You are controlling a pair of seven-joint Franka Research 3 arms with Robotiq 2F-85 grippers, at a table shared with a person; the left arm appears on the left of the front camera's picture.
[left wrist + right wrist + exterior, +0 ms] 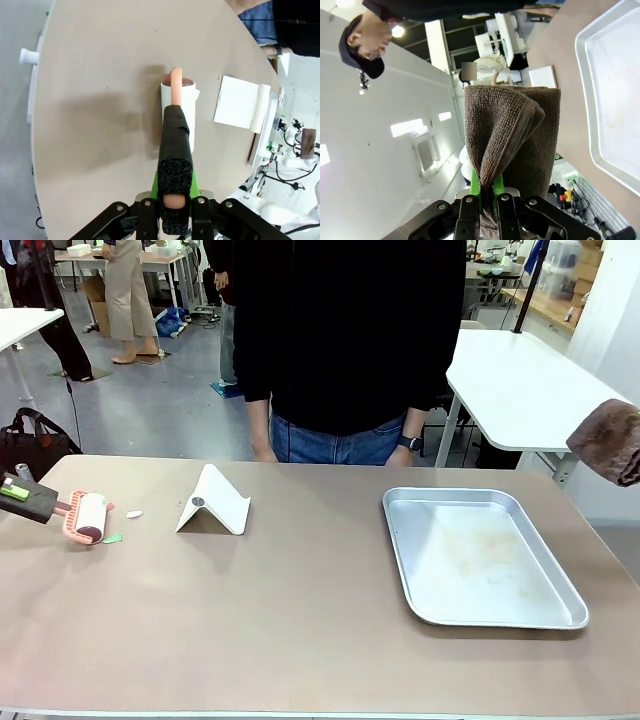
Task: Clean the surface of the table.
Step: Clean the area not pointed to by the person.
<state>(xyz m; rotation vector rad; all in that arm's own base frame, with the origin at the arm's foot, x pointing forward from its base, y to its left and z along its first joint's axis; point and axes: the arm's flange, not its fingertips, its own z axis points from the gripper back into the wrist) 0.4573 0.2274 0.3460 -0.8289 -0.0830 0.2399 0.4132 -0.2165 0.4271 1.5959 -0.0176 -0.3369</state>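
Across the table from a standing person, the left gripper clamps a pink lint roller at its left end while the right gripper pinches a brown towel aloft.

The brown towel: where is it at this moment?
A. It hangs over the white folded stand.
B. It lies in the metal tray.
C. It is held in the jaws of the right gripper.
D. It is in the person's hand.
C: in the right wrist view the right gripper has its jaws shut on the folded brown towel, and in the front view the towel is up in the air, apart from the metal tray.
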